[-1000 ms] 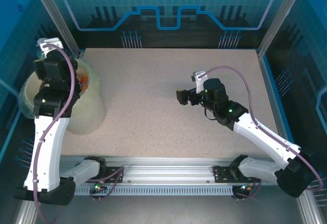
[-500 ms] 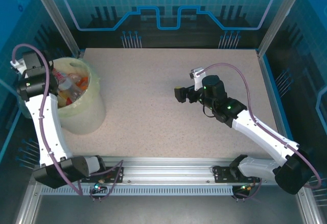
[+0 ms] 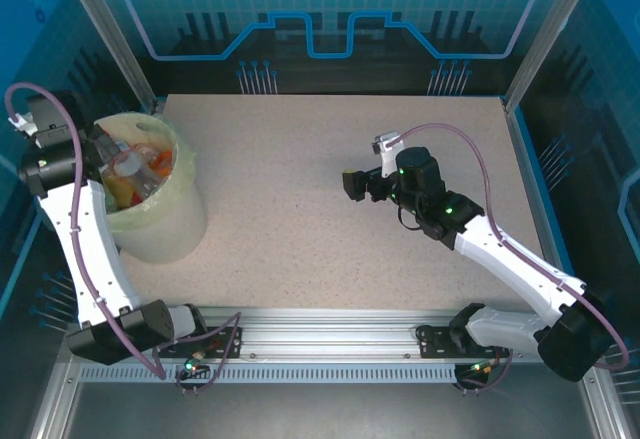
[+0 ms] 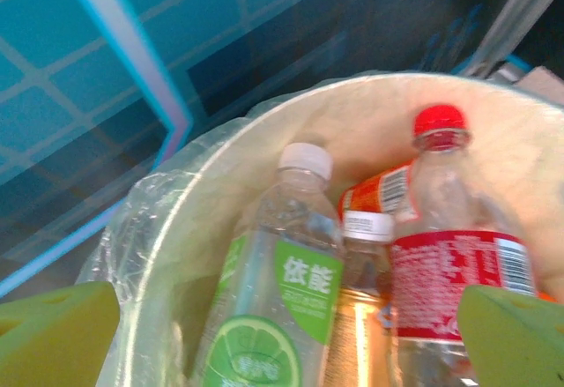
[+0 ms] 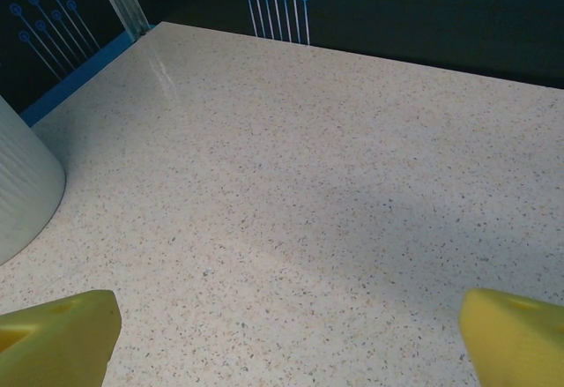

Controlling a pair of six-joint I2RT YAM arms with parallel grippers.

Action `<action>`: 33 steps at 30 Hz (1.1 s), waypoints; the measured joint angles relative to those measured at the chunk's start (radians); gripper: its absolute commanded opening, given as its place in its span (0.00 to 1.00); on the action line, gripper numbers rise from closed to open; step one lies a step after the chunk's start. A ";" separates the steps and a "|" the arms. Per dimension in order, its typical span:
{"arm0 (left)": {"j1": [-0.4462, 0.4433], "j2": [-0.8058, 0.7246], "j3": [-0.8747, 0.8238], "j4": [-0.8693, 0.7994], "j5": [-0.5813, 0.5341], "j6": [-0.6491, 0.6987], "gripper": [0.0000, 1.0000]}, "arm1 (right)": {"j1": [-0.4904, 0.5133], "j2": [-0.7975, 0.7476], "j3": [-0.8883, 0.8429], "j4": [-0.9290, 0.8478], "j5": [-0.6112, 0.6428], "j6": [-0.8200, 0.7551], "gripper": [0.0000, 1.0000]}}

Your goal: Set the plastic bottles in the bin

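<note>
While I stand over the rig, I count two arms, two grippers, one bin and a heap of plastic bottles (image 3: 135, 164) that all lie inside it. The bin (image 3: 165, 219) stands on the left side of the speckled table (image 3: 300, 179), about midway back. It is a pale cream bucket lined with a clear bag (image 4: 132, 219) that folds over its rim.

From the left wrist I can pick out three bottles for sure:
- a green-labelled bottle (image 4: 282, 290) with a white cap
- a red-labelled bottle (image 4: 454, 264) with a red cap
- a white-capped bottle (image 4: 363, 255) wedged between them, touching both

An orange label (image 4: 379, 195) shows behind that one; I cannot tell whether it belongs to a fourth. From above, the pile is too jumbled to count.

The left gripper (image 3: 95, 149) hangs at the bin's left rim, over the bottles. Its two yellow-green fingers (image 4: 53, 334) are spread wide and grip nothing. The left arm's white link crosses in front of the bin's left side, and a purple cable (image 3: 30, 94) loops above it.

The right gripper (image 3: 352, 184) hovers over the middle of the table, well apart from the bin. Its fingers (image 5: 53, 334) are fully spread and empty, with bare tabletop beneath.
</note>
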 measured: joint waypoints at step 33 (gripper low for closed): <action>-0.562 -0.100 -0.814 1.062 0.798 -0.056 0.99 | -0.402 -0.346 -0.430 0.035 0.254 0.014 1.00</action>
